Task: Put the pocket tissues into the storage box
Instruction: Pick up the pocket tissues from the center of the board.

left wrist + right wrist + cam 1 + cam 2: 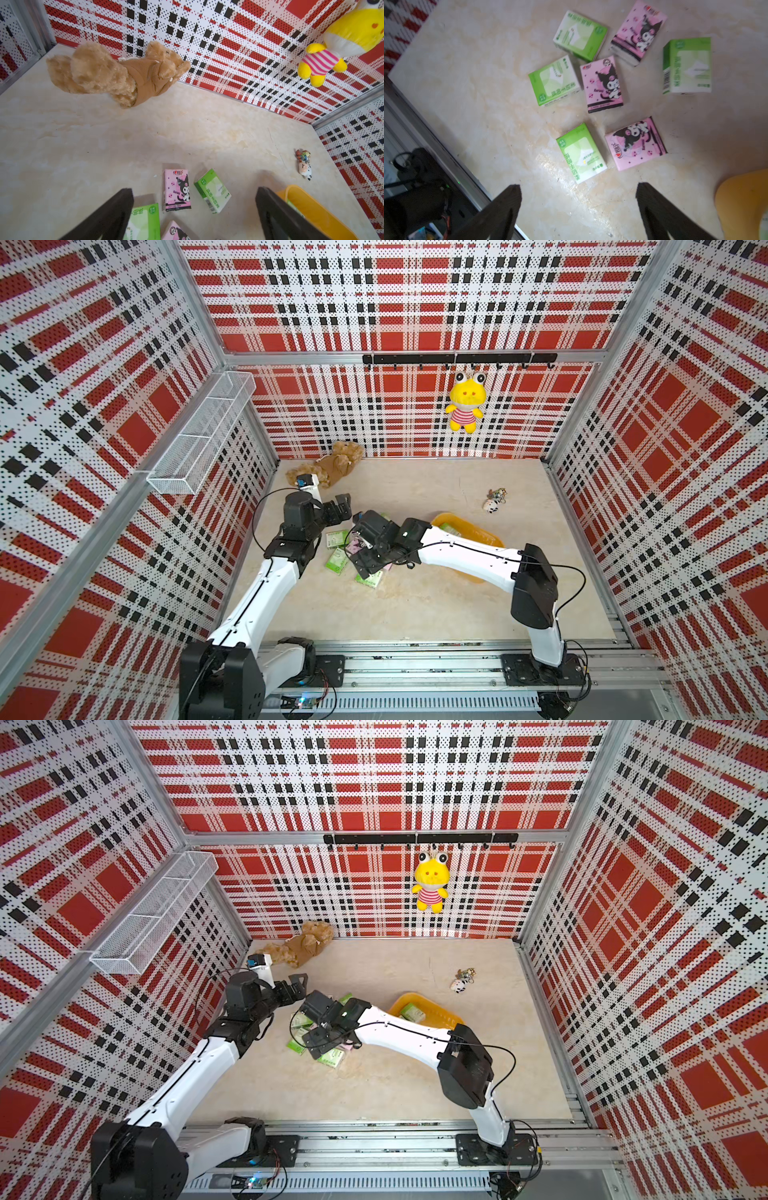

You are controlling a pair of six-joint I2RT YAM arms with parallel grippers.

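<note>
the right gripper (pixel 578 187), a pair of black fingers on a white and black arm, hangs over the beige marble-look tabletop (pixel 477 104) with its jaws spread wide and nothing between them

just ahead of it in the right wrist view lie seven pocket tissues (pixel 604 83), small flat rectangular packets, four light green and white and three pink with a black cartoon figure. they lie face up in a loose cluster, some touching at the edges, with one green packet (pixel 687 66) a little apart from the rest. in both top views the right wrist covers most of this cluster

the storage box (pixel 415 999), a shallow yellow-orange plastic tray with rounded corners, sits on the tabletop near the cluster but apart from it, its near part hidden under the right forearm. a single green and white packet (pixel 412 1013) lies inside it

the left gripper (pixel 193 190) is held above the tabletop at the cluster's edge, jaws also spread and empty

a brown plush bear (pixel 332 466) lies in the far left corner, a yellow plush frog in a striped shirt (pixel 465 402) hangs from a black hook rail (pixel 457 359) on the back wall, a small keychain trinket (pixel 494 499) lies beyond the box, and a white wire mesh basket (pixel 199 435) is fixed to the left wall
</note>
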